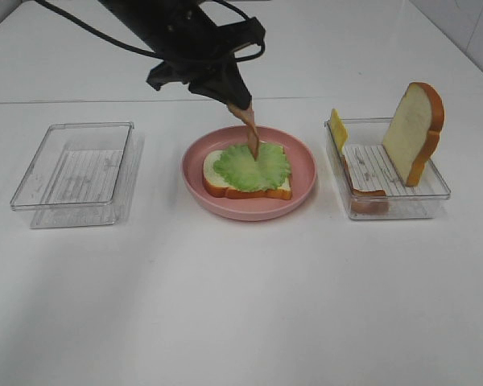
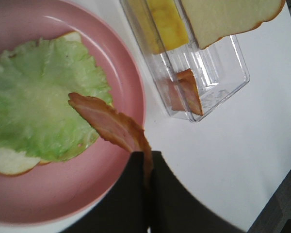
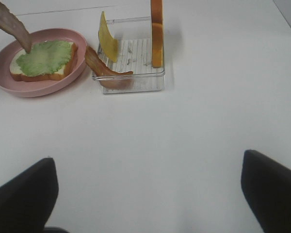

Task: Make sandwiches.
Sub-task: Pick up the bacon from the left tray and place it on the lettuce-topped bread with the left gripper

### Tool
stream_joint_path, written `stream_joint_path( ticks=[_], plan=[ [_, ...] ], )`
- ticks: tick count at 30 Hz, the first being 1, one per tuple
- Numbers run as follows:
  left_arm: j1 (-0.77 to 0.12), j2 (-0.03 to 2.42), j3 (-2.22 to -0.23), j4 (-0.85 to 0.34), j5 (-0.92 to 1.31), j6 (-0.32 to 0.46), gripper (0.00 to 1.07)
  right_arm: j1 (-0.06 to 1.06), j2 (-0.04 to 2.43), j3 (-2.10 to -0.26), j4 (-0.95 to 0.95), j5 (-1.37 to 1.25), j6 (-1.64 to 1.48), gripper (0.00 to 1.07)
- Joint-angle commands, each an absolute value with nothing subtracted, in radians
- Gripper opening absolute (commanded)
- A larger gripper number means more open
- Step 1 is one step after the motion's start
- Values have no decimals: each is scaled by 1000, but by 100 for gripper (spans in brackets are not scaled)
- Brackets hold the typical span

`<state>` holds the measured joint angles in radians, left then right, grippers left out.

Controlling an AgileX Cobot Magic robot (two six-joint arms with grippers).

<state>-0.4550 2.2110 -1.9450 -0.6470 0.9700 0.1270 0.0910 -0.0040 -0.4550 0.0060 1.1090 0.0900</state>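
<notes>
left gripper (image 2: 148, 162): pressed together on the top end of a bacon strip (image 2: 109, 121), above the far side of the plate (image 1: 299, 199), so the strip hangs with its free tip at the lettuce (image 1: 253, 165); touching or just above, cannot tell
step in hand: judged to be laying that strip flat across the lettuce
sandwich (image 1: 243, 183): on the plate, one bread slice (image 1: 212, 178) with lettuce spread over it, nothing else stacked yet
right gripper (image 3: 148, 194): spread wide, pinching nothing, well apart from the plate, judged to be waiting
clear box (image 1: 435, 193): just right of the plate; second bread slice (image 1: 414, 133) and cheese (image 1: 337, 129) stand on edge, second bacon strip (image 3: 106, 72) leans over the wall nearest the plate, likely so the jaws get an edge to pinch
other clear box (image 1: 72, 173): left of the plate
</notes>
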Motion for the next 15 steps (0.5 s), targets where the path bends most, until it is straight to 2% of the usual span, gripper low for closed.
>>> stream_joint_path(
  ticks=[1, 9, 15],
  plan=[
    [-488, 2267, -2009, -669, 954, 138, 0, 85, -35, -453, 9, 1099, 80, 96],
    [-519, 2429, -2215, -707, 968, 138, 0, 85, -35, -453, 9, 1099, 80, 96],
    [-513, 2479, -2259, -693, 1000, 137, 0, 85, -35, -453, 9, 1099, 80, 96]
  ],
)
